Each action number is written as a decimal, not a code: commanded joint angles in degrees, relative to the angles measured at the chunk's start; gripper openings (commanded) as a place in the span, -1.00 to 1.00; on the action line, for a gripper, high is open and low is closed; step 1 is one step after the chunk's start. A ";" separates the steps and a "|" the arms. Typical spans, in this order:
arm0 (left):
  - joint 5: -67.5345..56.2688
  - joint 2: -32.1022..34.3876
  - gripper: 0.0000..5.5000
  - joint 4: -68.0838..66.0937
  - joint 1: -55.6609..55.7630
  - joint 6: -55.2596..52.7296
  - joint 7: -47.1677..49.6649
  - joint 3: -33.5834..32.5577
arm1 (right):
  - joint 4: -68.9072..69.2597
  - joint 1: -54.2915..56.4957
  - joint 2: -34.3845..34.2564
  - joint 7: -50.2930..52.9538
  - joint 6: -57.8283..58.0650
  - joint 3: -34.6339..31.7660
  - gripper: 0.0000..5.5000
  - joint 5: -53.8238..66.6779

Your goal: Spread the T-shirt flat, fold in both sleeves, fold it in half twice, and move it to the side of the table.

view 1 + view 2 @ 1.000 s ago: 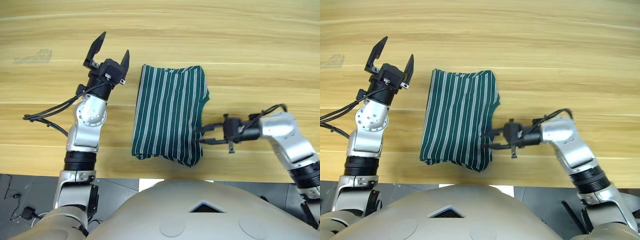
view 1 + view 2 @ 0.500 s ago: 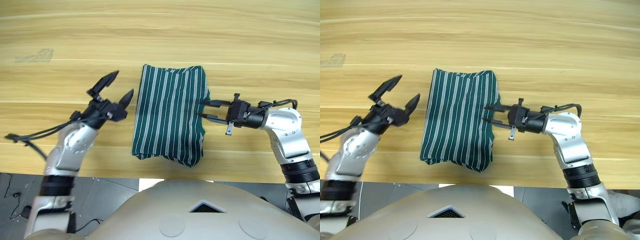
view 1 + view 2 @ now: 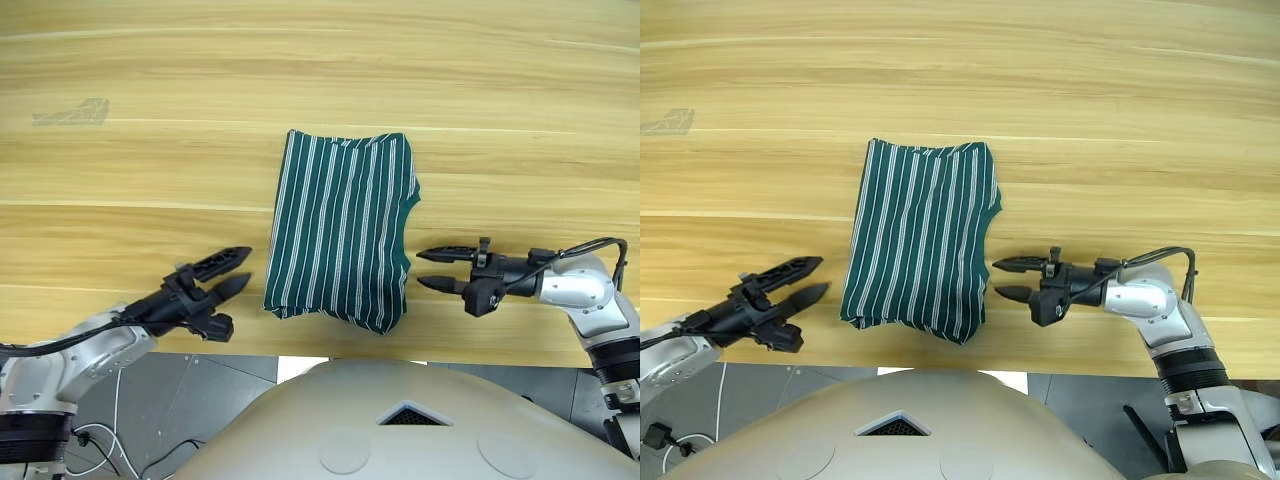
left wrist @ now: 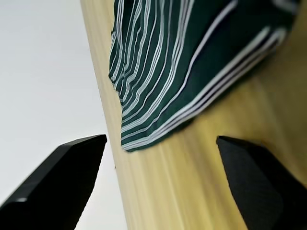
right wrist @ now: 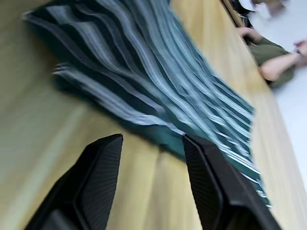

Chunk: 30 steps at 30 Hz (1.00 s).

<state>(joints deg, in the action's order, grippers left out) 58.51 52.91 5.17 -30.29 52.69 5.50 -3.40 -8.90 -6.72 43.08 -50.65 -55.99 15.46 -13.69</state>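
The green T-shirt (image 3: 340, 240) with white stripes lies folded into a tall rectangle in the middle of the wooden table (image 3: 120, 60), its lower edge near the front edge. My left gripper (image 3: 237, 272) is low at the shirt's lower left corner, open and empty, fingertips pointing at the cloth. My right gripper (image 3: 430, 270) is open and empty just right of the shirt's lower right side, a small gap away. The left wrist view has the shirt's corner (image 4: 158, 110) just beyond the fingertips (image 4: 72, 163). The right wrist view has the striped cloth (image 5: 158, 81) just beyond its fingers (image 5: 103, 167).
The table's front edge (image 3: 150, 345) runs just below the shirt and both grippers. Bare wood stretches to the left, right and far side. A faint pale mark (image 3: 70, 112) sits at the far left.
My left arm swung down from beside the shirt's top left to its lower left corner near the table edge. My right gripper was at the shirt's right edge, then dropped back and right, off the cloth.
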 commanded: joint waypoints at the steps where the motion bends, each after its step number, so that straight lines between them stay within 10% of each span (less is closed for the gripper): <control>1: 1.92 0.74 0.54 -2.88 2.40 0.79 1.18 4.11 | -1.64 0.04 3.23 -0.15 -1.67 2.73 -0.16 -3.11; 17: -8.30 3.59 0.54 -6.44 6.89 3.48 -7.96 15.96 | -3.50 5.56 1.13 0.74 -0.83 12.88 -0.16 -1.57; 30: -10.38 4.73 -0.21 -6.11 6.76 2.26 -10.84 17.28 | -2.23 4.83 2.19 1.22 1.21 15.33 -0.39 0.60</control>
<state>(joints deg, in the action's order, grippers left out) 46.45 56.27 0.21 -22.41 55.87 -2.63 12.86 -10.97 -1.50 44.32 -48.47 -55.98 29.93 -12.06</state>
